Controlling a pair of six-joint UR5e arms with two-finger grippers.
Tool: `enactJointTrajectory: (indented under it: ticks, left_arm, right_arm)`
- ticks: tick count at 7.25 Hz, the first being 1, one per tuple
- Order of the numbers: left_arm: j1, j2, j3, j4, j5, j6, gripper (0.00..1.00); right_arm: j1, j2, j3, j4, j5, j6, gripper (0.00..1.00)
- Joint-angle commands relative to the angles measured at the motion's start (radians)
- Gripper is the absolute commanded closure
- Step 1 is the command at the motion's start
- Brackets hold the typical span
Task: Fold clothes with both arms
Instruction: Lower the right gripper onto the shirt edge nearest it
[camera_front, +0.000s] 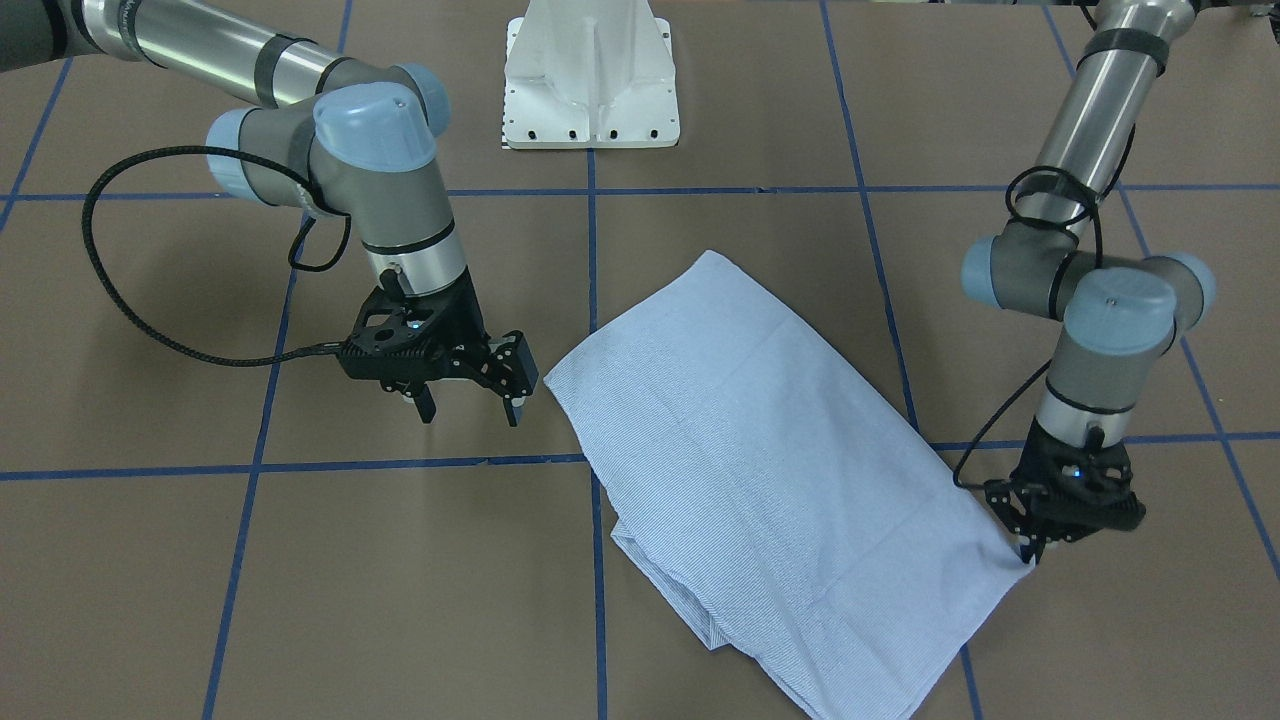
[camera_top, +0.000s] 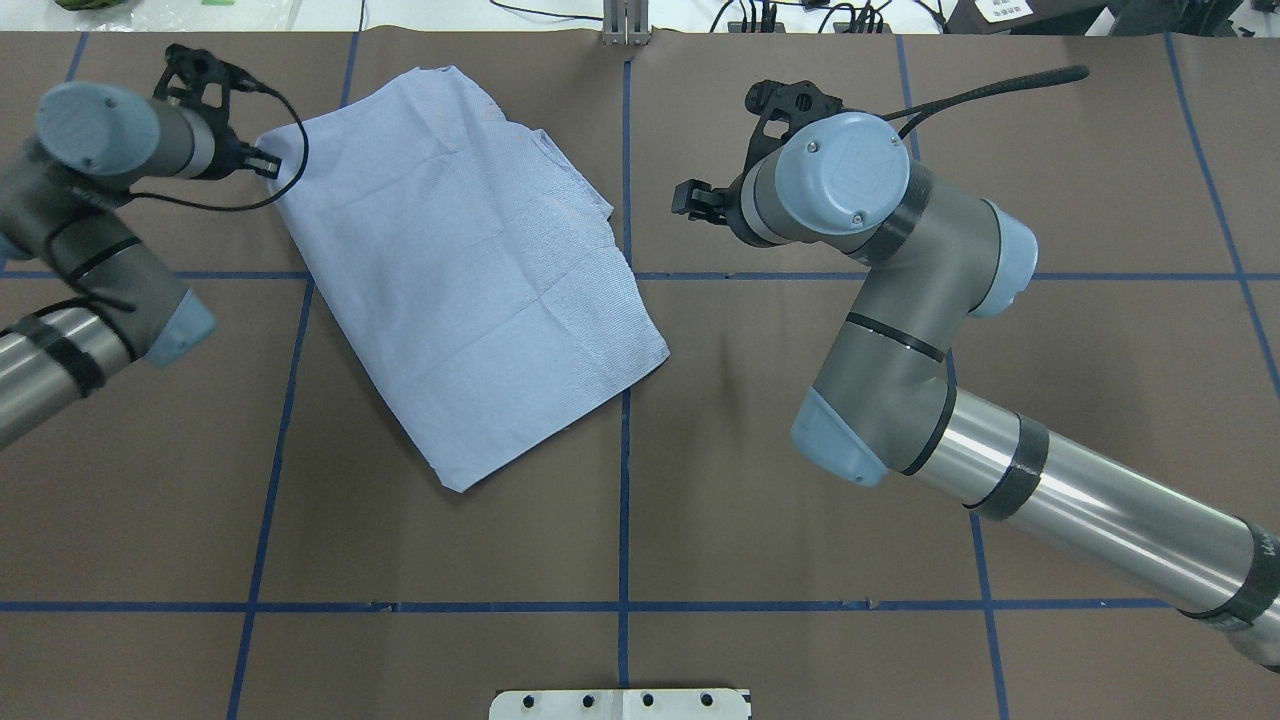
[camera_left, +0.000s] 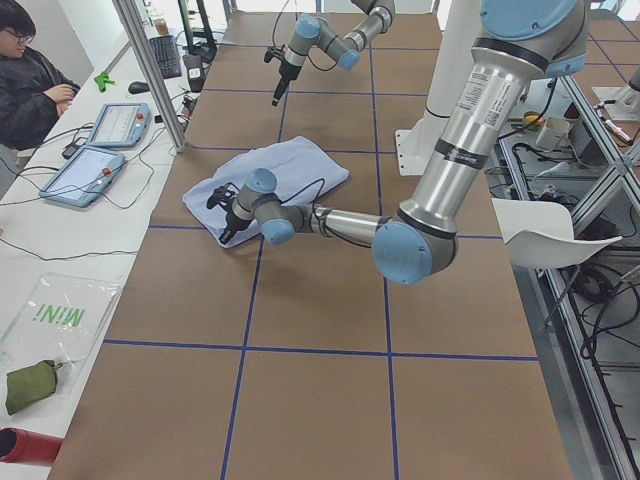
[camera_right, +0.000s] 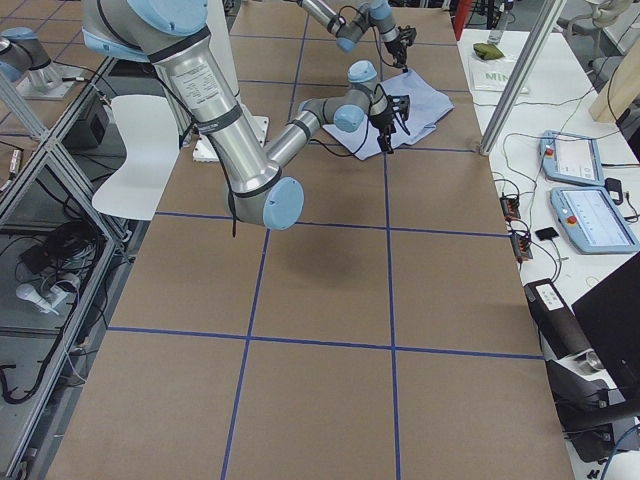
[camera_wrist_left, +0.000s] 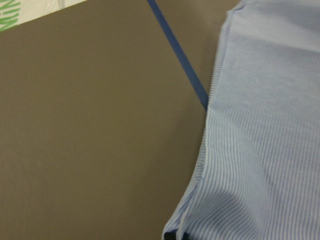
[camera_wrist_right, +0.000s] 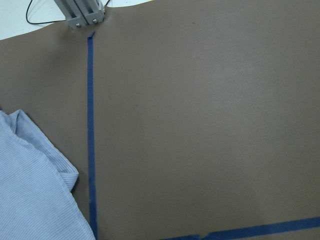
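The light blue striped shirt (camera_front: 770, 460) lies folded into a rough rectangle on the brown table, left of centre in the overhead view (camera_top: 470, 270). My left gripper (camera_front: 1030, 552) is low at the shirt's far-left corner (camera_top: 268, 162), shut on the cloth edge. The left wrist view shows that edge (camera_wrist_left: 265, 150) running down to the fingertips. My right gripper (camera_front: 470, 405) is open and empty, hovering just right of the shirt (camera_top: 700, 200) without touching it. The right wrist view shows only a folded corner of the shirt (camera_wrist_right: 30, 190). Collar, tag and buttons are hidden.
Blue tape lines (camera_front: 590, 250) grid the table. The white pedestal base (camera_front: 590, 80) stands at the robot's side. An aluminium post (camera_top: 625, 25) stands at the far edge. An operator (camera_left: 30, 80) and tablets (camera_left: 85, 170) are beyond that edge.
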Motion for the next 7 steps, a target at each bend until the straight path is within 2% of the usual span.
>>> enactJointTrajectory:
  ticks: [1,2,3,4,5,6,7]
  left_arm:
    - [-0.01,-0.226,0.243,-0.001,0.058,0.005,1.0]
    - [-0.01,-0.228,0.242,-0.006,0.05,0.005,1.0]
    - [-0.013,-0.212,0.221,-0.016,0.035,0.011,0.05]
    - [-0.014,-0.132,0.1,-0.021,0.012,0.021,0.0]
    - [-0.013,-0.043,-0.019,-0.023,-0.049,0.021,0.0]
    - [-0.011,0.004,-0.075,-0.024,-0.062,0.021,0.0]
    - [-0.01,0.007,-0.079,-0.029,-0.062,0.018,0.0]
  right_arm:
    - [-0.055,0.044,0.002,-0.006,-0.041,0.069,0.0]
    - [-0.075,0.065,0.002,-0.011,-0.044,0.092,0.0]
    - [-0.095,0.091,0.002,-0.053,-0.051,0.101,0.0]
    - [-0.121,0.125,0.001,-0.136,-0.074,0.186,0.0]
    - [-0.179,0.14,0.002,-0.215,-0.134,0.255,0.0]
    - [-0.21,0.146,-0.001,-0.228,-0.142,0.39,0.0]
    - [-0.242,0.148,-0.016,-0.227,-0.143,0.467,0.0]
